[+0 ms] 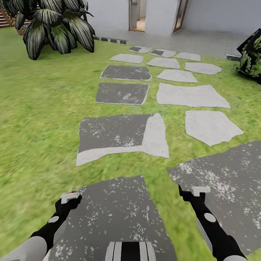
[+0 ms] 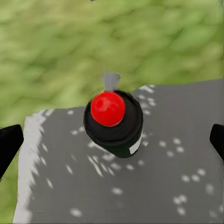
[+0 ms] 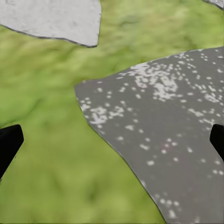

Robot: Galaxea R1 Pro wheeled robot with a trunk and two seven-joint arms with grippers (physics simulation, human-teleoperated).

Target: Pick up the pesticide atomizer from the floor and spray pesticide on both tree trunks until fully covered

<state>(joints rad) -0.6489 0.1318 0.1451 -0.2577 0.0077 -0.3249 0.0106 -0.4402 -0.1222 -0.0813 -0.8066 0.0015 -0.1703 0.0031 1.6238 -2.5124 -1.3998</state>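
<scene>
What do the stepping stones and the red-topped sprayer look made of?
Stepping stones: matte grey stone, likely slate, with irregular edges and pale speckles. Pesticide atomizer: probably plastic; its smooth, dark body and glossy red cap show a soft highlight.

So the floor (image 1: 43, 108) is blotchy green-yellow grass, with a path of flat stepping stones (image 1: 192, 95) sunk into it. Taking the big half-dark, half-pale slab (image 1: 123, 137) as the landmark: beyond it, toward the white house, the stones shrink, dark grey ones in one column, pale ones beside them. Nearer the robot sit two dark, white-flecked slabs (image 1: 116, 214). A small black can with a red knob (image 2: 112, 119) stands upright on one such flecked slab, close to its grass edge.
</scene>
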